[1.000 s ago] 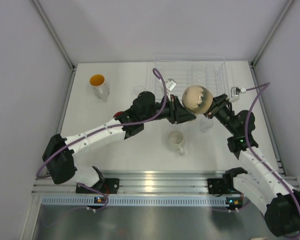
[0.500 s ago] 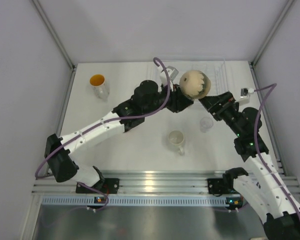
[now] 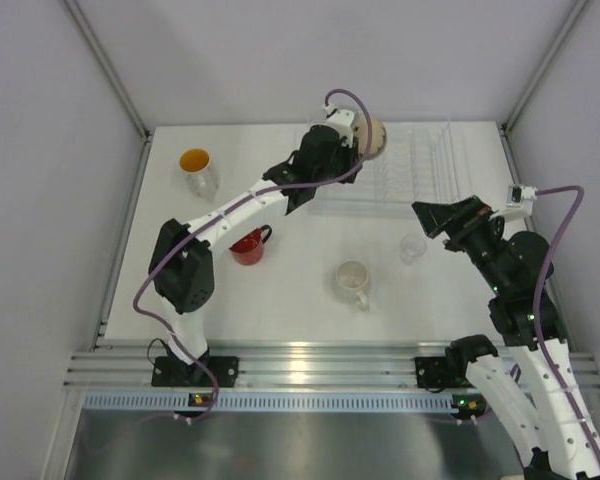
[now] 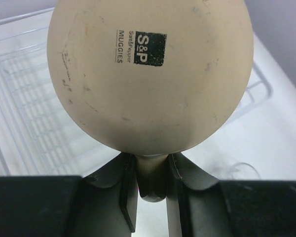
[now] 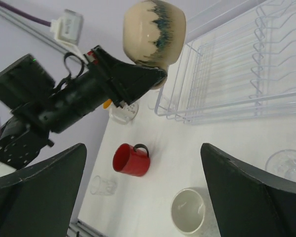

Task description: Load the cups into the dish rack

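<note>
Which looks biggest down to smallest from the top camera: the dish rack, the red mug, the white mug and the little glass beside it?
1. dish rack: by far the largest.
2. white mug and red mug: they look about alike, so I won't rank one over the other.
3. little glass: the smallest.

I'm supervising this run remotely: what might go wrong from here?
The left pincer grips the tan mug only by its handle over the dish rack, so its body may swivel or slip when lowered. The open right pincer hangs near a small clear glass and might knock it.
</note>
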`<action>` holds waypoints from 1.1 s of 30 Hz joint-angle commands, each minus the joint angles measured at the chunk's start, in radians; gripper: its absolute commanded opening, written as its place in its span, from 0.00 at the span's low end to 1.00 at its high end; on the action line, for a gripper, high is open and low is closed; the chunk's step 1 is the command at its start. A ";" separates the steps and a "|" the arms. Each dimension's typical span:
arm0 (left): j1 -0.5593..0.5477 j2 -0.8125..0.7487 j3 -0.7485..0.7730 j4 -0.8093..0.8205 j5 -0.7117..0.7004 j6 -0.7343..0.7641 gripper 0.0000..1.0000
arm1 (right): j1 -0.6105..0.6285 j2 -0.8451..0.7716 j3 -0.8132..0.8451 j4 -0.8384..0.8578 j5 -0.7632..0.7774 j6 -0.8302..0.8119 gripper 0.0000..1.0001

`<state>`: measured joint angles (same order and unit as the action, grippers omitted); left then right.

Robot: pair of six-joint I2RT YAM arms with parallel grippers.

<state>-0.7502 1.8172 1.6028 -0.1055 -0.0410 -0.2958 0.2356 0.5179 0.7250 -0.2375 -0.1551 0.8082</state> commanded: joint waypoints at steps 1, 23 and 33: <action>0.049 0.071 0.137 0.124 -0.051 0.064 0.00 | 0.005 -0.036 0.053 -0.055 0.045 -0.067 0.99; 0.124 0.551 0.525 0.216 -0.054 0.095 0.00 | 0.004 -0.005 0.076 -0.063 0.023 -0.104 0.99; 0.124 0.668 0.606 0.291 -0.092 0.113 0.00 | 0.004 0.004 0.067 -0.034 0.020 -0.089 0.99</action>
<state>-0.6308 2.5076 2.1265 -0.0288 -0.1040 -0.1909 0.2356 0.5087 0.7483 -0.3218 -0.1223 0.7113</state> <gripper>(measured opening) 0.286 0.993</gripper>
